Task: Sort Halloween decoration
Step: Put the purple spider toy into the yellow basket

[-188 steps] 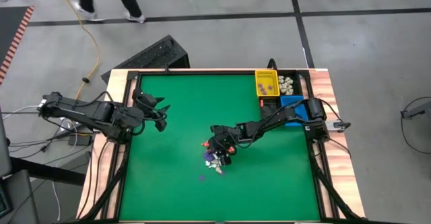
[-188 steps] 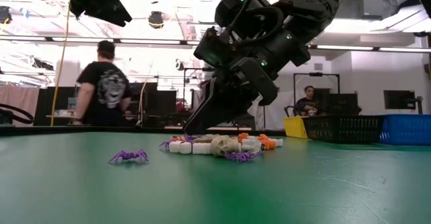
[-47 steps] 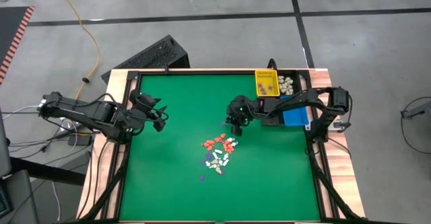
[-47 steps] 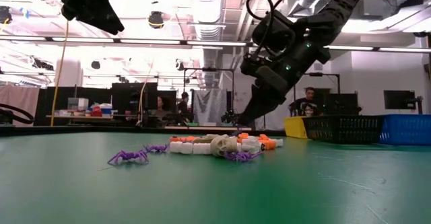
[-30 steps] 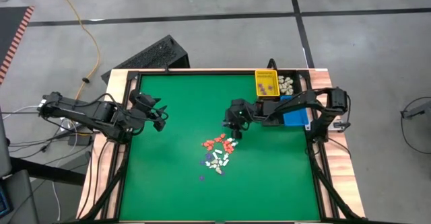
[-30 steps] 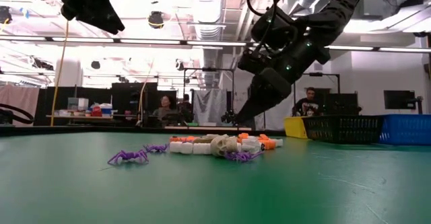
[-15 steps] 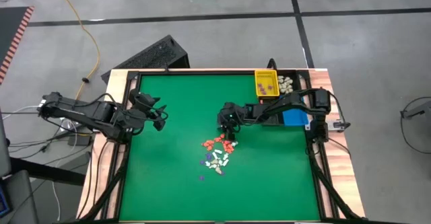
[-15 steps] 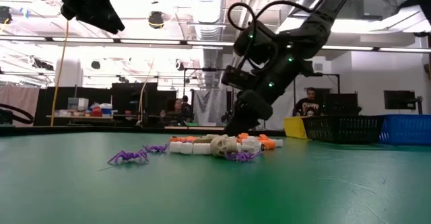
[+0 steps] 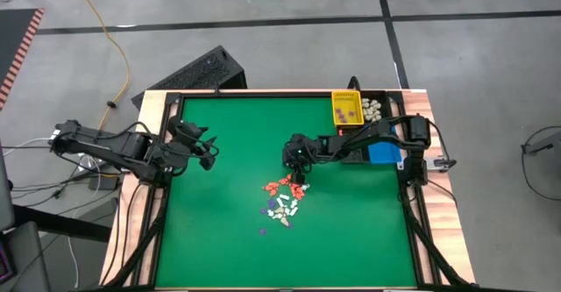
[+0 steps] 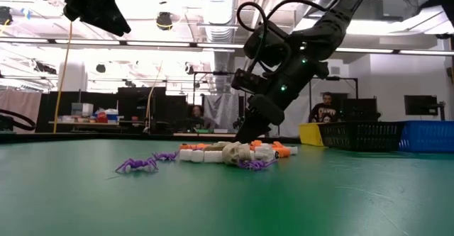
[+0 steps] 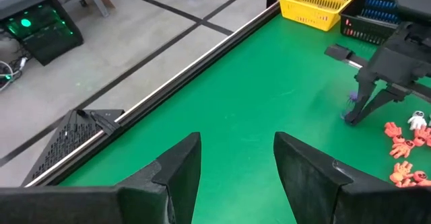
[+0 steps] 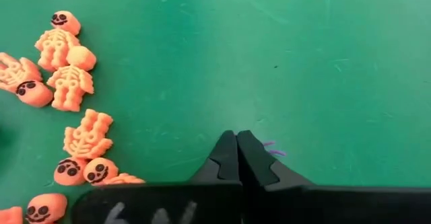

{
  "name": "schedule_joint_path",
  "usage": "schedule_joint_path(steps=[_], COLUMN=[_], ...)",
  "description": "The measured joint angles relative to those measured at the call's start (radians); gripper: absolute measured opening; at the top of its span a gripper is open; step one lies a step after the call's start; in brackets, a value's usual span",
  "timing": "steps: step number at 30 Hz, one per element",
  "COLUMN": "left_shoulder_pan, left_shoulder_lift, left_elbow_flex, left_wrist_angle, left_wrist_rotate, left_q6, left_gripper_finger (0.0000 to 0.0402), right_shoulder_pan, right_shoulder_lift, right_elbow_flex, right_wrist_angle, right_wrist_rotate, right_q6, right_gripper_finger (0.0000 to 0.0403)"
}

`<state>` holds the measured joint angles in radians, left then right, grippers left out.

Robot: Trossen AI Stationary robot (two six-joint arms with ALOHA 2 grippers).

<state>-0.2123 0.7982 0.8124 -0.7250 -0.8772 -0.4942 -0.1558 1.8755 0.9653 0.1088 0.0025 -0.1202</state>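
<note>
Right gripper point(image 9: 296, 177) was down on the green table point(image 9: 219, 222), just off the far edge of the trinket pile point(image 9: 282, 199), fingers pressed fully together. In the right wrist view I could see a thin purple sliver point(image 12: 271, 148) poking out beside the fingertips point(image 12: 225, 158); I couldn't tell whether it was pinched or just lying against them. Too small and mostly covered by the fingers.

The pile sat near the table's middle: orange skeletons and skulls point(image 12: 74, 83) on the side nearest the gripper, cream-white and purple pieces toward the near edge. One purple spider point(image 10: 136, 165) lay apart from the pile, closer to the near edge. In the low view the pieces overlapped, so I couldn't count them or separate most shapes.

Left gripper point(image 9: 209, 152) hung above the table by the left edge, jaws partly open, nothing between them, well apart from the pile.

Yellow bin point(image 9: 346, 110), black bin point(image 9: 375, 110) and blue bin point(image 9: 380, 148) were lined along the right edge by the far right corner. Purple bits showed in the yellow one, pale ones in the black; the right arm covered part of the blue bin, so I couldn't read its contents.

Wide open green remained on the left half and along the near edge.
</note>
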Motion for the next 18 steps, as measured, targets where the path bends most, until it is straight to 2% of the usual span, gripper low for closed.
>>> schedule_joint_path(steps=[5, 13, 15, 18], left_shoulder_pan=[0.000, 0.000, 0.000, 0.000], left_shoulder_lift=[0.000, 0.000, 0.000, 0.000], left_elbow_flex=[0.000, 0.000, 0.000, 0.000], left_wrist_angle=[0.000, -0.001, 0.000, 0.000], left_wrist_rotate=[0.000, 0.003, 0.006, 0.009], left_q6=[0.000, -0.008, -0.008, -0.008], left_gripper_finger=[0.0178, 0.0178, 0.0178, 0.0178], right_shoulder_pan=[0.006, -0.046, -0.072, -0.119], right_shoulder_lift=[-0.033, -0.230, -0.290, -0.382], right_elbow_flex=[-0.003, -0.003, -0.003, -0.003], right_wrist_angle=[-0.004, -0.042, -0.070, -0.165], right_wrist_rotate=[0.009, 0.039, 0.090, 0.244], right_q6=[0.015, 0.010, 0.000, 0.009], right_gripper_finger=[0.0012, 0.0006, 0.0006, 0.0006])
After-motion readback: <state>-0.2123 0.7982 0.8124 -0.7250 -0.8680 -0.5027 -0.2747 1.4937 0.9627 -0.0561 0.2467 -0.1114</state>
